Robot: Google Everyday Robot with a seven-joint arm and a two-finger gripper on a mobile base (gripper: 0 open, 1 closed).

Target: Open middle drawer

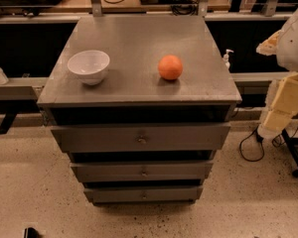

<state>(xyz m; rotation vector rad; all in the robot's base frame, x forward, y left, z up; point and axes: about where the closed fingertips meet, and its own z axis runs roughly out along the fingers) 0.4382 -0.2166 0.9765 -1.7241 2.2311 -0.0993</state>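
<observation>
1. Grey metal fronts face me. The middle drawer looks shut, set between the top drawer and the bottom drawer.
2. The tool hangs right of the bench, well apart from the drawers. It is open.
3. On top stand a white bowl and an orange, nothing blocking the fronts.

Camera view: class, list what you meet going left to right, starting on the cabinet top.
In order: white bowl → orange → pump bottle → gripper, hanging at the right edge.
</observation>
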